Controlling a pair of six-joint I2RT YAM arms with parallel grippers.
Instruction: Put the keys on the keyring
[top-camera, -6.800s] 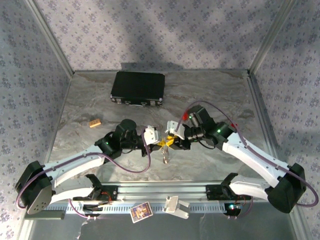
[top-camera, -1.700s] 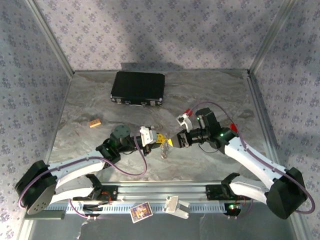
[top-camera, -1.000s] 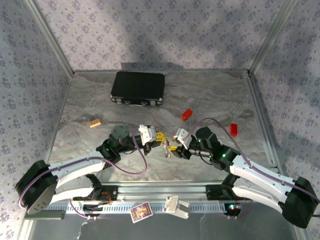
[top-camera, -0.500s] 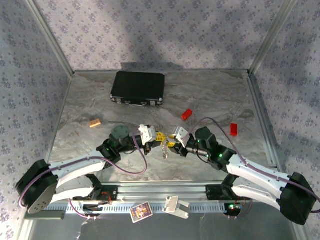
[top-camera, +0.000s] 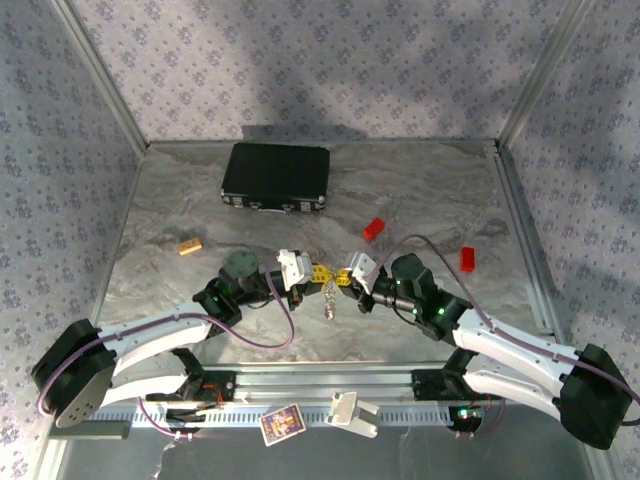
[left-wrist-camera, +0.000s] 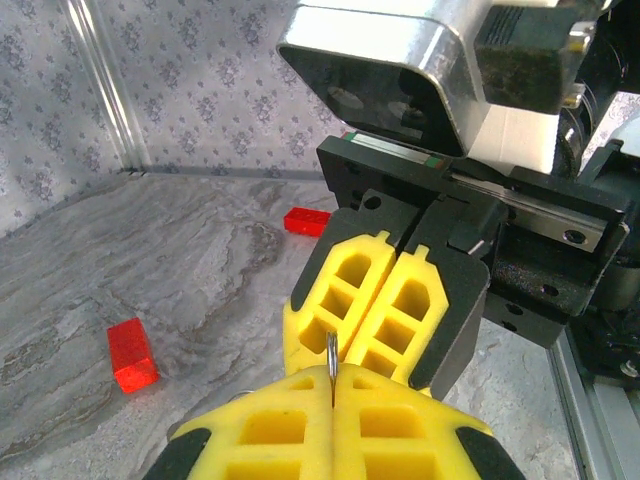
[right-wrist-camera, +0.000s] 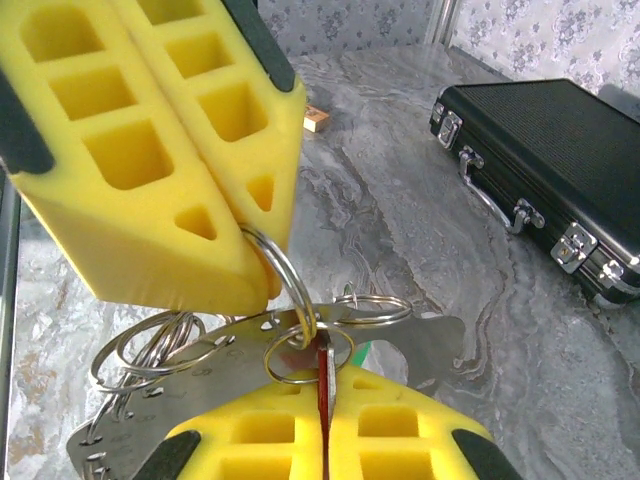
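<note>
Now, left fingers (right-wrist-camera: 100, 240) clamp the keyring (right-wrist-camera: 290, 280), right fingers (right-wrist-camera: 395, 400) pinch the red key (right-wrist-camera: 322, 385); threading should need fine alignment next.

Yellow pads (right-wrist-camera: 150, 150), black case (top-camera: 276, 175), red block (top-camera: 373, 229), grey marbled table (top-camera: 420, 190), floral-patterned walls (top-camera: 330, 60)

One black case (top-camera: 276, 176) near the far edge of the tabletop. Two red blocks (top-camera: 373, 229) (top-camera: 467, 259) toward the right edge. One tan block (top-camera: 189, 245) toward the left edge. One keyring (top-camera: 329, 300), loops too tangled to count. One red key (right-wrist-camera: 321, 380). Two end effectors (top-camera: 318, 272) (top-camera: 343, 279). One card (top-camera: 282, 423) past the near edge.
</note>
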